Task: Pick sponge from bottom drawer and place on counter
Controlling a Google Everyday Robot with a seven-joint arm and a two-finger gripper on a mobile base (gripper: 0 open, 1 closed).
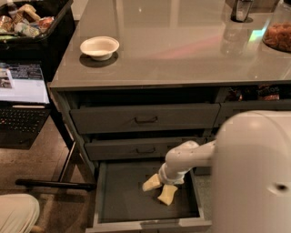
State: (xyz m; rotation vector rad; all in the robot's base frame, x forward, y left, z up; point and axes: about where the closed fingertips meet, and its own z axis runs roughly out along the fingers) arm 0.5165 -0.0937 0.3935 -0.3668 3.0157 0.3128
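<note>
The sponge is a small pale-yellow bent pad lying on the dark floor of the open bottom drawer, right of the middle. My gripper has reached down into the drawer from the right. Its cream tip sits just left of and slightly above the sponge, very close to it or touching it. The white arm fills the lower right of the view and hides only the back of the drawer's right side. The glossy grey-beige counter tops the cabinet above.
A white bowl stands on the counter's left part. A glass and a container of orange food stand at the back right. Two shut drawers with bar handles are above the open one. A laptop and a black bin are at left.
</note>
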